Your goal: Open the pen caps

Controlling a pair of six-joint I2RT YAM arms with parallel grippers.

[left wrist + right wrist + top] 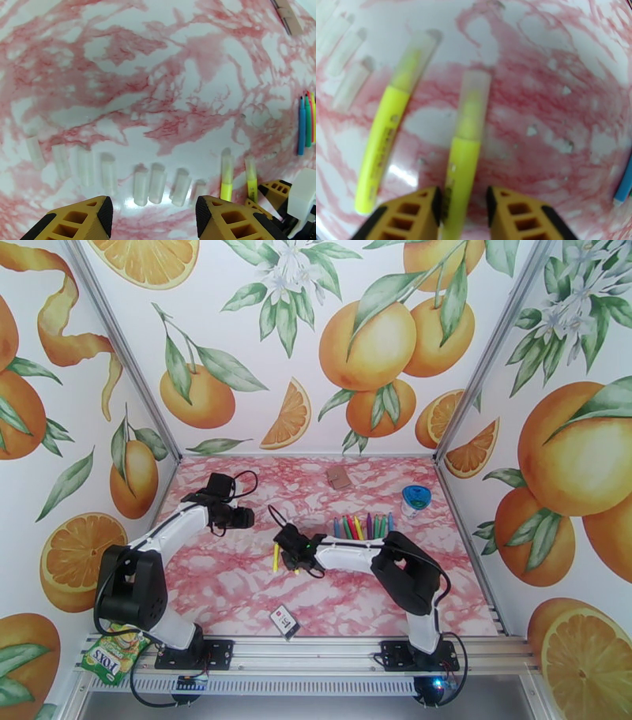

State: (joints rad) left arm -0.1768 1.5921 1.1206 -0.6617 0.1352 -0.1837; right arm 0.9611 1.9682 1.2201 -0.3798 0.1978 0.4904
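A robot lab booth: orange-print walls (316,343) on aluminium framing (316,650) enclose a pink marbled table (229,579).

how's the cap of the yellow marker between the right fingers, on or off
On: the frosted cap covers the tip of the yellow marker.

— Walls?
— Three walls (261,343) carried a print of oranges, green leaves and white blossom; grey strips (118,346) marked the corners.
— Surface?
— The surface (237,587) was pink-and-white marbled, evenly lit. An aluminium rail (316,650) ran along its near edge.
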